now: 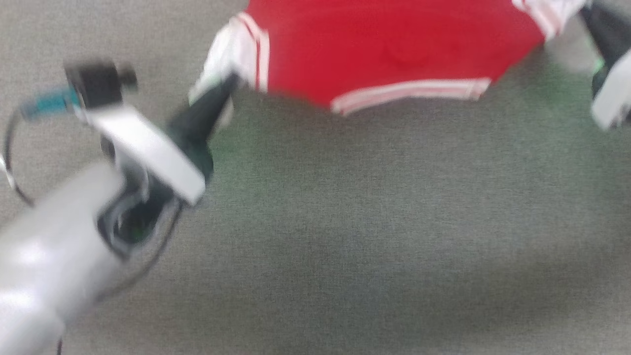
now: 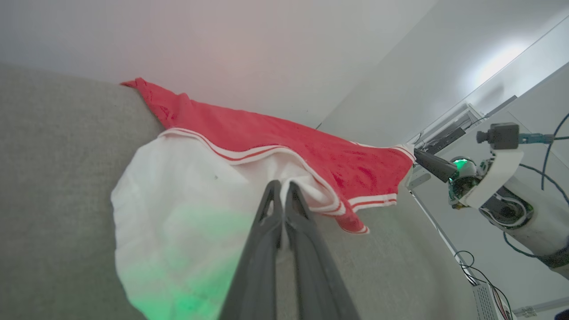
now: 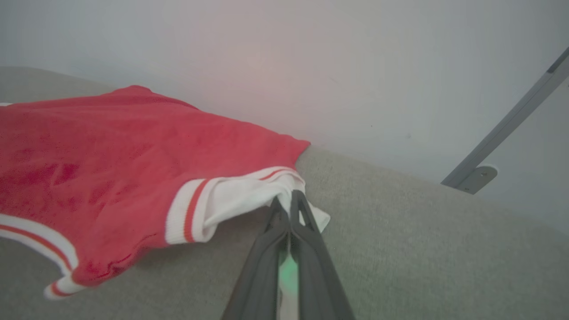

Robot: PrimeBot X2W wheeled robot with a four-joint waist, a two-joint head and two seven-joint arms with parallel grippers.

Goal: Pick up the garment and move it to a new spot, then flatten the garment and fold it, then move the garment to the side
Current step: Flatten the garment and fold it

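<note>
Spanning crosswise ahead of the robot, the garment point(image 1: 394, 49) sits low over the grey cloth surface point(image 1: 394, 222), its long axis running left to right. The left jaws are clenched on one white sleeve point(image 2: 186, 209) and the right jaws on the other sleeve point(image 3: 240, 200). Each arm is thus at its own end, so the coming move likely needs both to travel together.

- Between the fingers of the left gripper point(image 1: 230, 83) and those of the right gripper point(image 1: 589, 12), the garment point(image 1: 384, 44) is stretching across and blocking any straight pass.
- Behind both pairs of fingers, towards the robot, the grey surface point(image 1: 394, 222) is lying open and wide.
- Ahead of the fingertips, a pale wall point(image 3: 355, 66) is standing just past the surface's far edge.
- Outward of the right fingers, open surface is running on towards a slanted grey rail point(image 3: 511, 118) at the wall.
</note>
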